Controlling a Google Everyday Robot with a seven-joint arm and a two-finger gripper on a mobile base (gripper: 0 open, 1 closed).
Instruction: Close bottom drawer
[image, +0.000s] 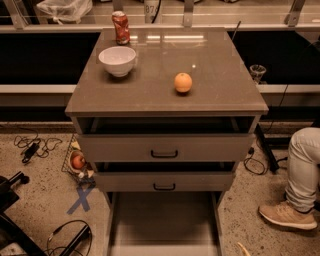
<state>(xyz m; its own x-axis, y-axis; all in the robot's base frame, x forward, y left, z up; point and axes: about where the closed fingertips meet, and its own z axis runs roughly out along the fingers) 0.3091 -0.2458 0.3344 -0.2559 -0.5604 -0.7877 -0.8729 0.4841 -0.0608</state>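
The bottom drawer (164, 220) of the grey-brown cabinet (165, 100) is pulled far out toward the camera. Its long empty box shows, and its front and handle are cut off below the frame edge. Of my gripper, only a pale curved tip (243, 248) shows at the bottom edge, right of the drawer's right side wall and apart from it. The rest of the arm is out of view.
The two upper drawers (164, 148) (164, 181) stand slightly open. On top are a white bowl (118, 60), a red can (120, 27) and an orange (183, 82). A person's leg and shoe (288, 215) are at the right. Cables, a blue tape cross (81, 198) and a wire basket (76, 161) are on the left floor.
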